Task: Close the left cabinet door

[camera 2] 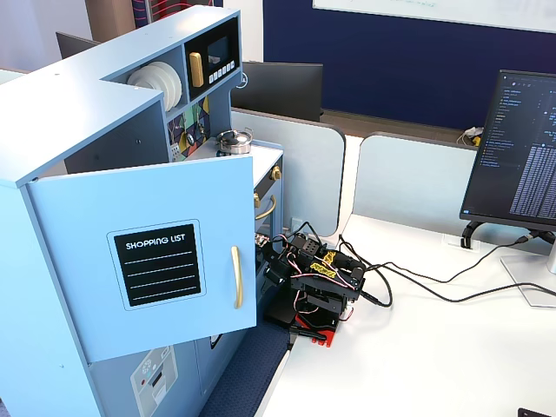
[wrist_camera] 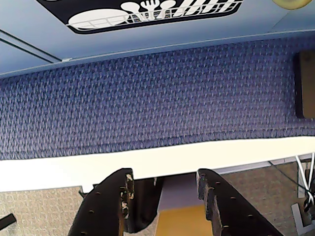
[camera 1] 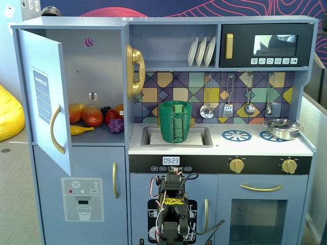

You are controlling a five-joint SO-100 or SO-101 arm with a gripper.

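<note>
Your task is barely begun: the large light blue rectangular cabinet door [camera 2: 143,269] with its black "SHOPPING LIST" chalkboard panel [camera 2: 157,264] stands swung wide at the toy kitchen's upper left, its long axis upright, its face turned outward, away from the compartment holding toy fruit [camera 1: 94,118]. Your black two-finger gripper [wrist_camera: 164,189], fingers apart and holding nothing, sits folded low, well clear of the curved vertical gold handle [camera 2: 235,276].

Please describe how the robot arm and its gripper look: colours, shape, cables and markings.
The arm is black and compact, with a yellow patterned marking on top and thin red, white and black cables looping around it. Thicker black cables run away across the white desk. The gripper has two black, flat fingers with small holes and chipped edges.
</note>
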